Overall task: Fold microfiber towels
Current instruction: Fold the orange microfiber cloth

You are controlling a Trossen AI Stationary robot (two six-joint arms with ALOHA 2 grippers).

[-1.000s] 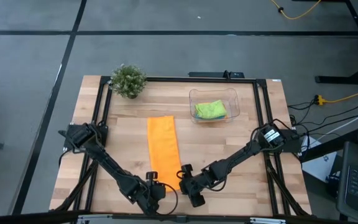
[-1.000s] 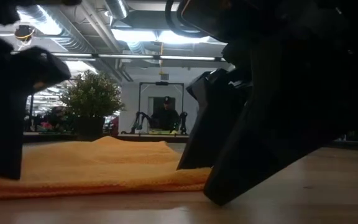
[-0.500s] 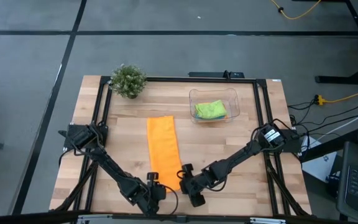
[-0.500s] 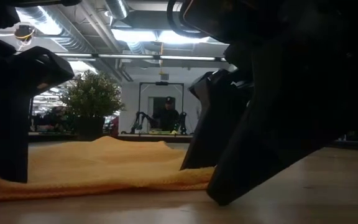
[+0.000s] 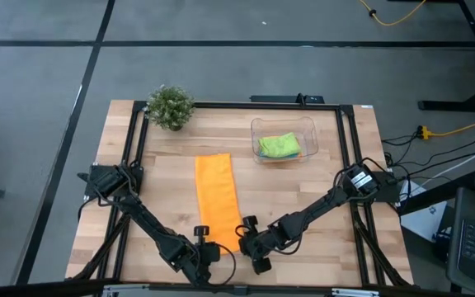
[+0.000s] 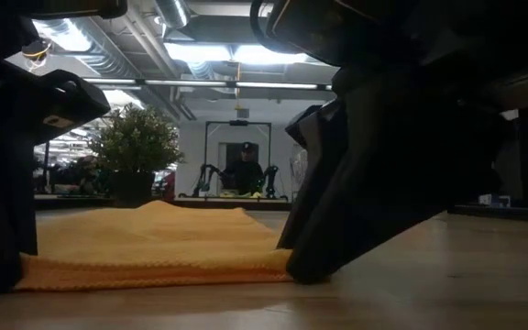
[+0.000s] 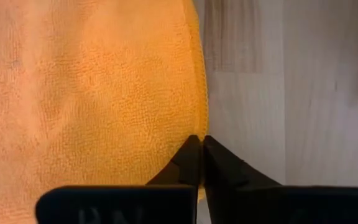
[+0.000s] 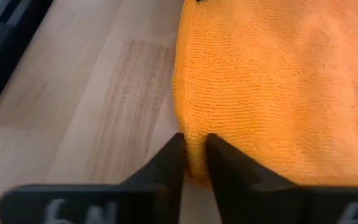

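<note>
My left gripper [image 5: 202, 245] sat low in the high view, just left of centre, at the near left corner of the orange towel [image 5: 216, 200], its fingers [image 7: 191, 163] pressed together on the cloth's edge. My right gripper [image 5: 249, 242] was beside it, at the near right corner, its fingers [image 8: 174, 163] nipped in on a small fold of the hem with a sliver of orange between them. The towel lay as a long narrow strip down the middle of the table [image 5: 349, 186], flat on the wood, its far end pointing toward the upper part of the frame. I judged that strip to be already folded once lengthwise, with the crosswise fold yet to come: both near corners were held but not raised. A lime green towel [image 5: 279, 145] lay in the clear tub [image 5: 310, 126] right of centre, near the top, apparently folded and already put away. A small potted plant [image 5: 170, 106] stood at the upper left of the table. I saw blue and orange-red cloth under the green towel
</note>
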